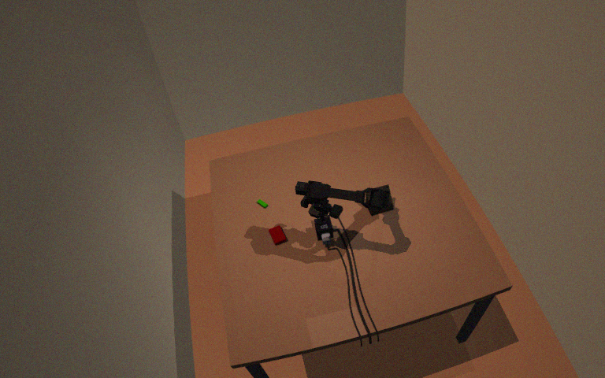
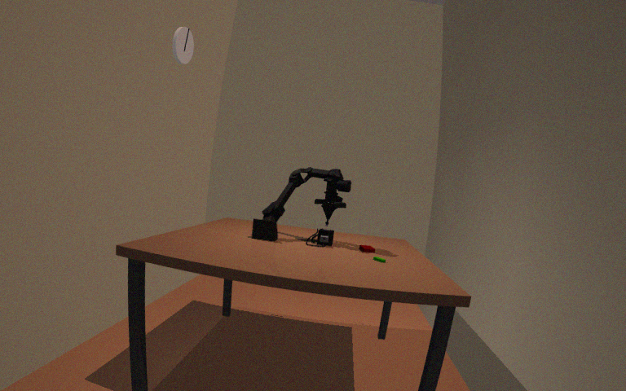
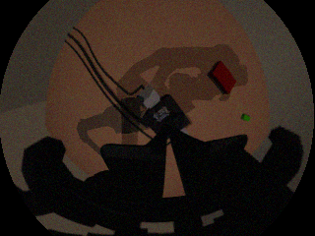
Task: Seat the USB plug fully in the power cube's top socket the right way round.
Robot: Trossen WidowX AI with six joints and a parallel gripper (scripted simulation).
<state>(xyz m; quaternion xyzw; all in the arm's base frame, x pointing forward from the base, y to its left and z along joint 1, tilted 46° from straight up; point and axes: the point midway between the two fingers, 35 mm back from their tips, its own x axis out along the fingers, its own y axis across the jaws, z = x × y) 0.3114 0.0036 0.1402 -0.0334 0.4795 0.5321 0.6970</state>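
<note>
Item: one dark arm (image 2: pixel 295 184), base toward the right edge of the table (image 2: pixel 258 270), wrist bent straight down. Gripper (image 2: pixel 328 221): fingers drawn almost together, the space between the tips too small and dark to make out whether they hold anything; it hangs above the power cube (image 2: pixel 325 236), apart from it in the exterior view. Power cube: dark, near the table's middle, pale part on its top (image 1: pixel 327 235). Three dark cables (image 1: pixel 357 294) run from the cube to the near edge and over it. Red block (image 1: pixel 277 234): flat on the table beside the cube, toward the left edge. Green piece (image 1: pixel 262 203): small, further toward the left edge, well apart from the cube.
</note>
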